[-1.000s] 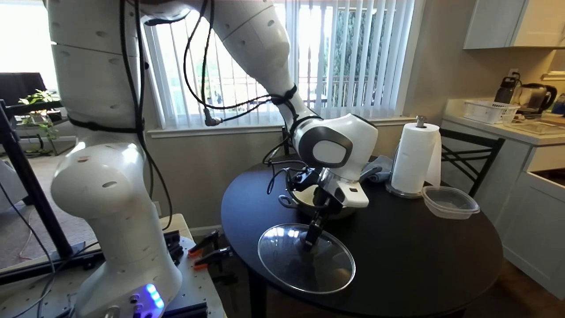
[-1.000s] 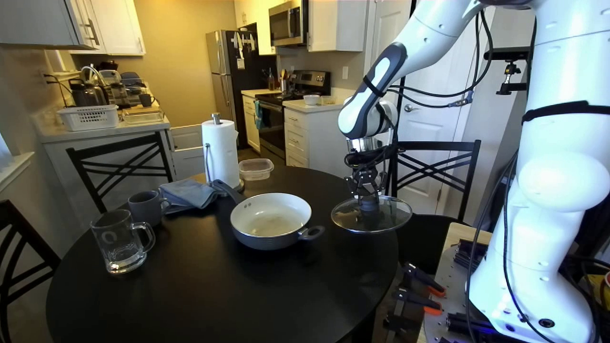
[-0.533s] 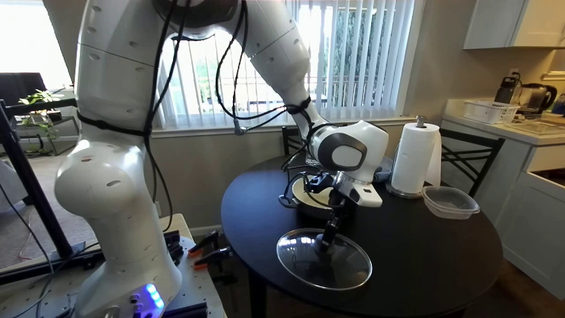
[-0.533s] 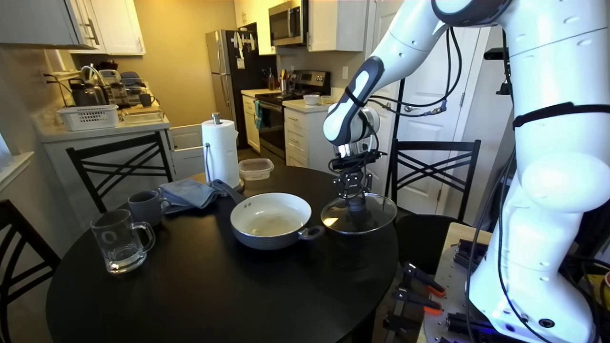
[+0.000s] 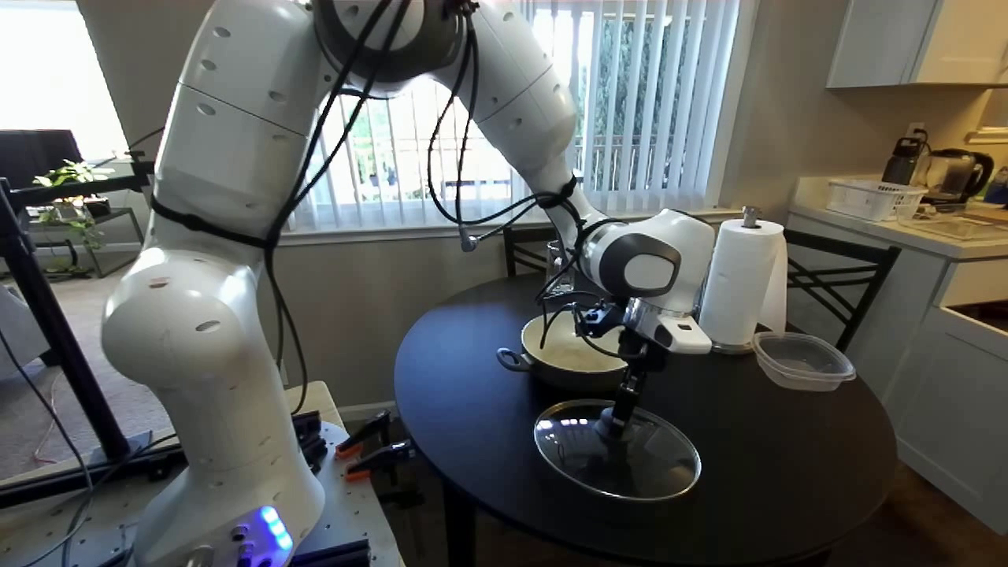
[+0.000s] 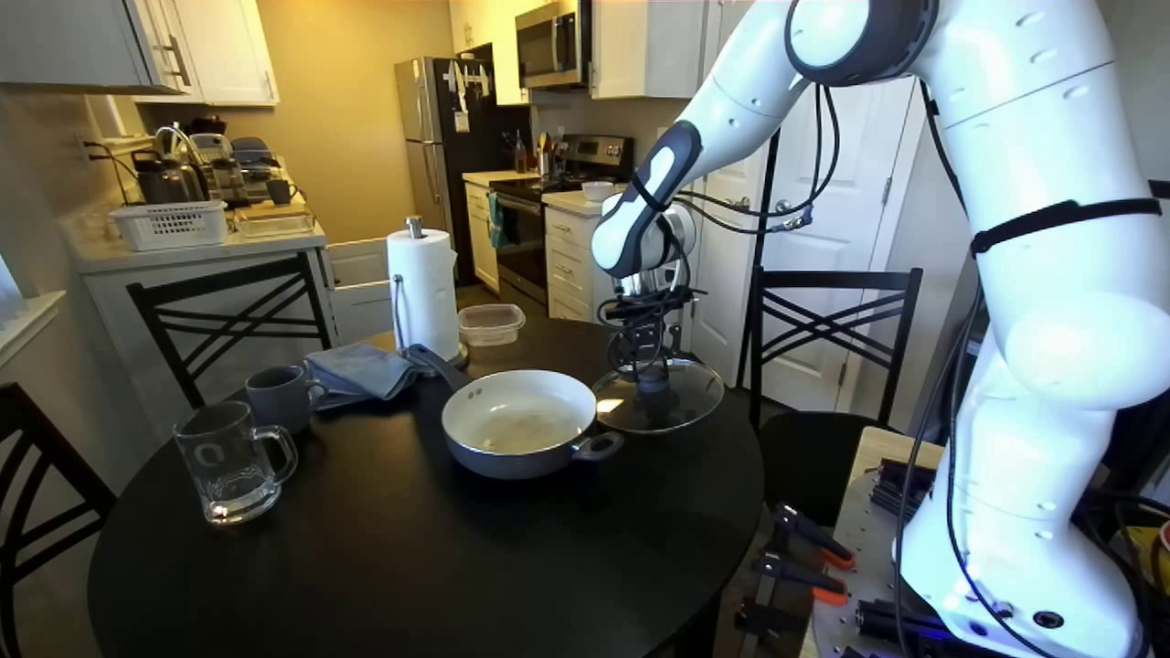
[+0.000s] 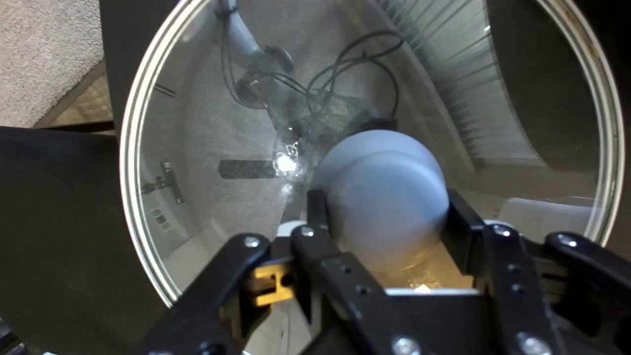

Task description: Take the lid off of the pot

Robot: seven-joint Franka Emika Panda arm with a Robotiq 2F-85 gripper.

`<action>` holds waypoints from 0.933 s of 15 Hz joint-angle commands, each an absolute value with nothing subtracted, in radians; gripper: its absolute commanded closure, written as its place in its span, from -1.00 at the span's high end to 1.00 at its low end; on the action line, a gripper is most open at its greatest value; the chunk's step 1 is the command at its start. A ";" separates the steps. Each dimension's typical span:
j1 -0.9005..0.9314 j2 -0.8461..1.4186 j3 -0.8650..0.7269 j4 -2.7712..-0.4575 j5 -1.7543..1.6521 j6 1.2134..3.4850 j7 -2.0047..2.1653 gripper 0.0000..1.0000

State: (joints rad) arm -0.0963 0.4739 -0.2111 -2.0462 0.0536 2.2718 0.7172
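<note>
The lid is a clear glass disc with a metal rim and a grey-blue knob; it shows in both exterior views (image 5: pixel 657 465) (image 6: pixel 686 407) and fills much of the wrist view (image 7: pixel 197 123). My gripper (image 7: pixel 384 202) is shut on the lid's knob, one finger on each side; it also shows in both exterior views (image 5: pixel 622 417) (image 6: pixel 651 370). The lid is off the pot and slightly tilted, beside the pot's side handle. I cannot tell whether its rim touches the table. The uncovered pot, with pale interior, stands upright on the table in both exterior views (image 5: pixel 563 378) (image 6: pixel 512 464).
A paper-towel roll (image 6: pixel 425 292) and a clear plastic container (image 6: pixel 492 324) stand on the dark round table (image 6: pixel 411 576). A glass mug (image 6: pixel 228 461), a grey mug (image 6: pixel 279 399) and a blue cloth (image 6: pixel 361 373) are beyond the pot. The pot's long handle (image 6: pixel 437 366) points toward the roll.
My gripper has carried the lid farther over the table, rightward in one exterior image and leftward, nearer the pot's handle, in the opposite one. The grip is unchanged and the pot has not moved.
</note>
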 commanded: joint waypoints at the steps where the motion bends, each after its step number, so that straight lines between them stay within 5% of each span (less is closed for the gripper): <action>1: -0.085 0.498 -0.202 -2.000 0.076 2.264 0.721 0.06; 2: -0.086 0.500 -0.196 -1.995 0.084 2.266 0.716 0.66; 5: -0.076 0.497 -0.186 -1.991 0.092 2.269 0.719 0.91; 14: -0.010 0.352 -0.191 -2.091 0.047 2.266 0.745 1.00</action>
State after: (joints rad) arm -0.0381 0.4531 -0.1815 -2.0066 0.0719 2.2702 0.7172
